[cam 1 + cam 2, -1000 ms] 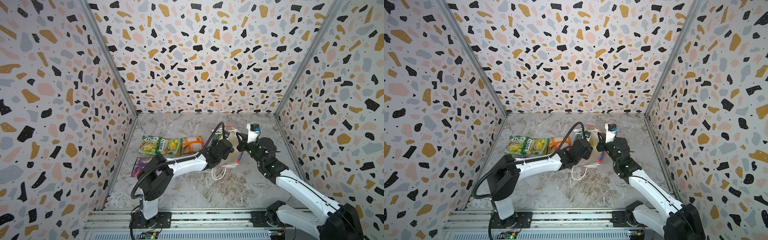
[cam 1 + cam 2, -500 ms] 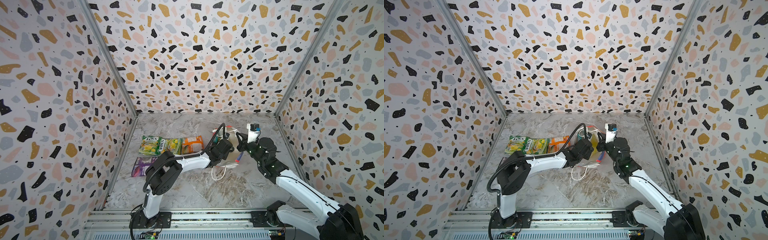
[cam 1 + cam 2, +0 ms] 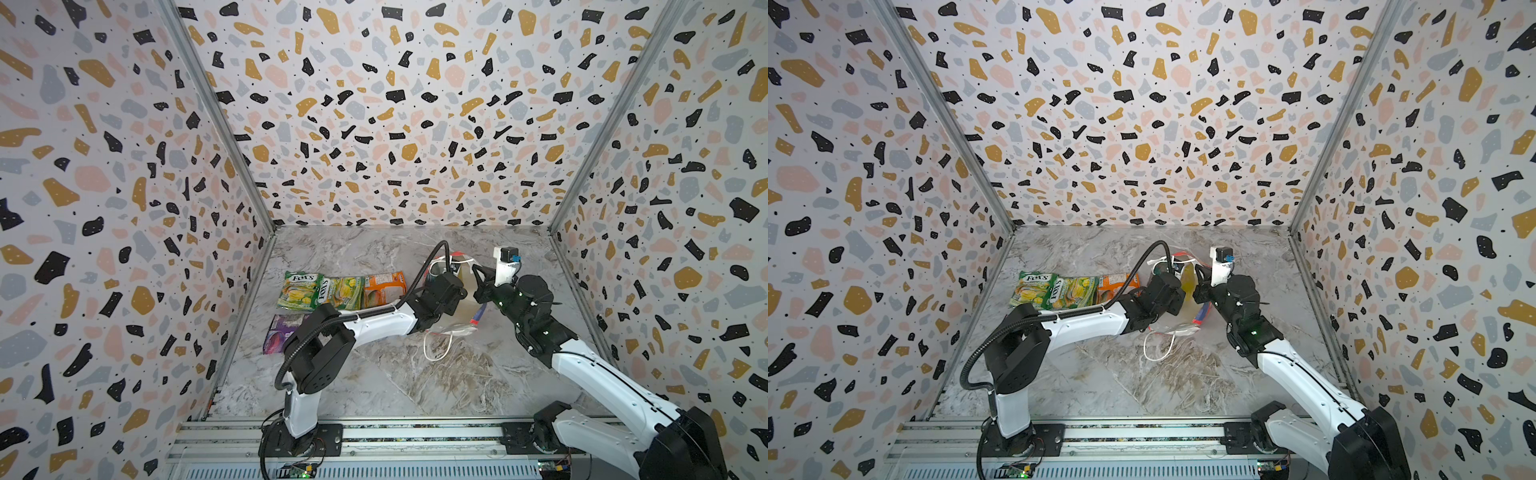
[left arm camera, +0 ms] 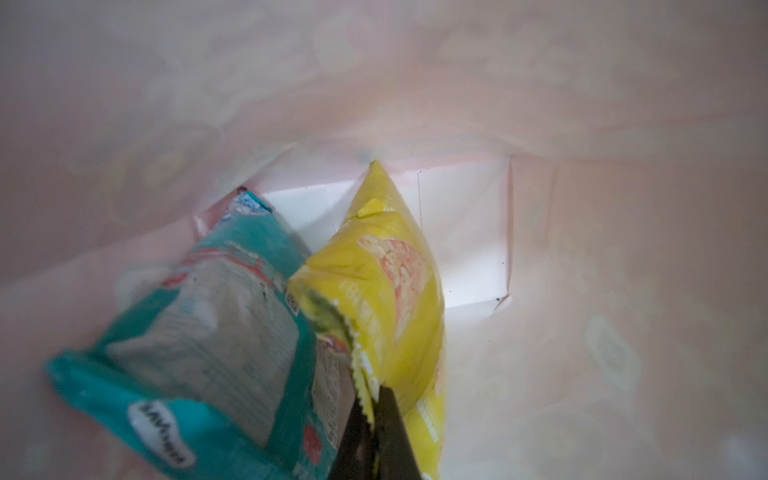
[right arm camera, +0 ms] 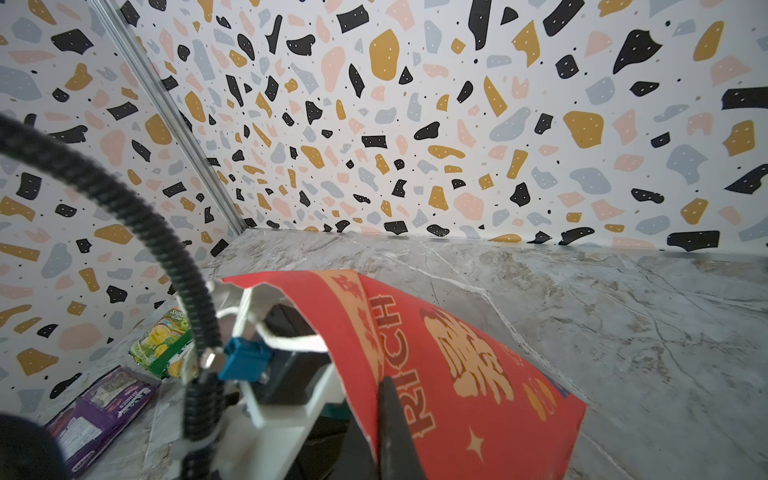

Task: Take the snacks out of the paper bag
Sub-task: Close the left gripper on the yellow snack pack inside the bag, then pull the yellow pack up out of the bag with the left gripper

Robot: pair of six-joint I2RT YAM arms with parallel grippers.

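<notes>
Now the left jaws have closed on the yellow packet [image 4: 374, 270] inside the paper bag [image 5: 457, 374]; right jaws pinch its rim; lift-out next.

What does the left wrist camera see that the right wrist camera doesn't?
Only the left wrist view: inside the paper bag, a teal packet and a yellow packet pinched by the left fingers. Only the right wrist view: the bag's red outside, a purple packet and a green-yellow packet on the table. Both show the same paper bag.
</notes>
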